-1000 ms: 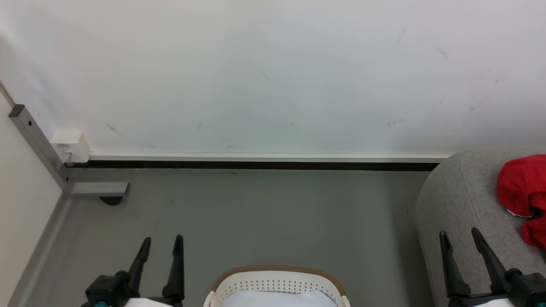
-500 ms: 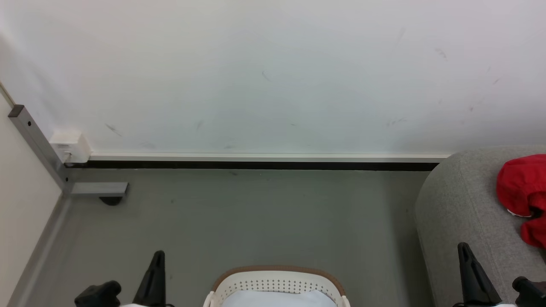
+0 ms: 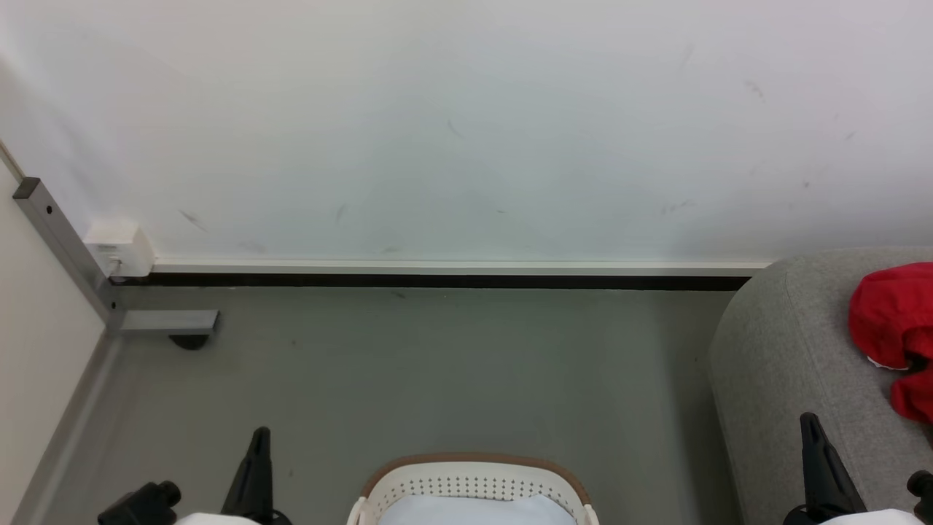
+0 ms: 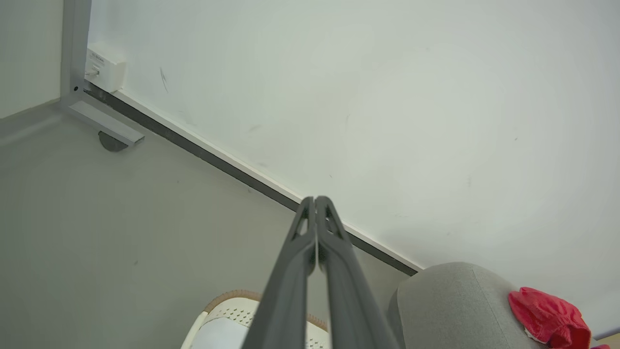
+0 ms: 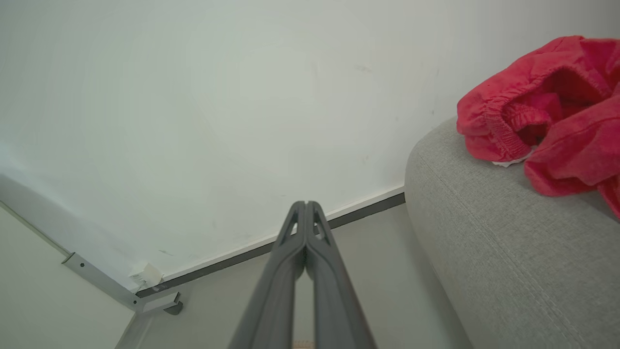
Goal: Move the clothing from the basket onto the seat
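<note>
The red clothing (image 3: 893,332) lies bunched on the grey seat (image 3: 787,350) at the right edge of the head view; the right wrist view has the clothing (image 5: 547,111) on the seat (image 5: 503,252) too. The white basket (image 3: 474,485) with its brown rim sits at the bottom centre, a pale lining inside it. My left gripper (image 3: 256,446) is low at the bottom left, shut with nothing in it, its tips (image 4: 315,201) pressed together. My right gripper (image 3: 810,432) is at the bottom right beside the seat's front, also shut and empty (image 5: 305,205).
A white wall with a dark baseboard (image 3: 437,280) runs across the back. A grey metal post and bracket (image 3: 164,321) with a small white box (image 3: 120,248) stand in the left corner. Grey floor (image 3: 437,364) lies between the wall and the basket.
Both grippers have closed from open and dropped lower in the head view. The clothing, seat and basket have not moved.
</note>
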Robot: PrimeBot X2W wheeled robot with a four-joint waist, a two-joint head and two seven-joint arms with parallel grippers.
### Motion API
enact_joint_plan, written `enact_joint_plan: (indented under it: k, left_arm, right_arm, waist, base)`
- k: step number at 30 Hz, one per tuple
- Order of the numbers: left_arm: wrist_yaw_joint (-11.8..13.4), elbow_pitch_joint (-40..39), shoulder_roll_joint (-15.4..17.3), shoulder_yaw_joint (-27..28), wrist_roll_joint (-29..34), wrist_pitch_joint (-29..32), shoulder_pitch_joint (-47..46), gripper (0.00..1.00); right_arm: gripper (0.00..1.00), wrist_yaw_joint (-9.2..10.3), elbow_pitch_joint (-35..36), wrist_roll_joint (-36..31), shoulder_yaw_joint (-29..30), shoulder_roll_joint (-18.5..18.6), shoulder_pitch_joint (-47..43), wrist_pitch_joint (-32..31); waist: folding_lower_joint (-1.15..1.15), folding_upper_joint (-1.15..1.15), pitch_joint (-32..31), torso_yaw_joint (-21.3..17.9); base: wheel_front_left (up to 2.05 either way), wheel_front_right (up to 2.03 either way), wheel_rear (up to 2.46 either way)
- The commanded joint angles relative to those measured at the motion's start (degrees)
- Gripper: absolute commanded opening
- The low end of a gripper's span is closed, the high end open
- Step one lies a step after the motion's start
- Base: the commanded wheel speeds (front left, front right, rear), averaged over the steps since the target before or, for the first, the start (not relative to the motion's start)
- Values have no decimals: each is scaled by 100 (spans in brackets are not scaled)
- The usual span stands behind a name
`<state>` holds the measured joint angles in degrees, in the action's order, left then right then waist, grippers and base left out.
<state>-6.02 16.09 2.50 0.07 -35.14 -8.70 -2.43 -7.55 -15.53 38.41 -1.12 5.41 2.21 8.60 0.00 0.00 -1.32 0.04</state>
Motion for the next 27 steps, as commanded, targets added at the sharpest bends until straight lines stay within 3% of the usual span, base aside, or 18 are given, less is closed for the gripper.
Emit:
enact_joint_plan:
  k: [1, 27]
  left_arm:
    - [-13, -105, 25, 55, -222, 37, -159, 0]
    - [-64, -141, 36, 269, -2180, 573, -271, 0]
  right_arm:
    - [0, 2, 94, 187, 56, 15, 153, -39]
    - [0, 5, 113, 2036, 314, -78, 277, -563]
  waist:
    - [0, 0, 2, 0]
    - [0, 0, 37, -1]
  base:
    - [0, 0, 0]
    - [0, 0, 0]
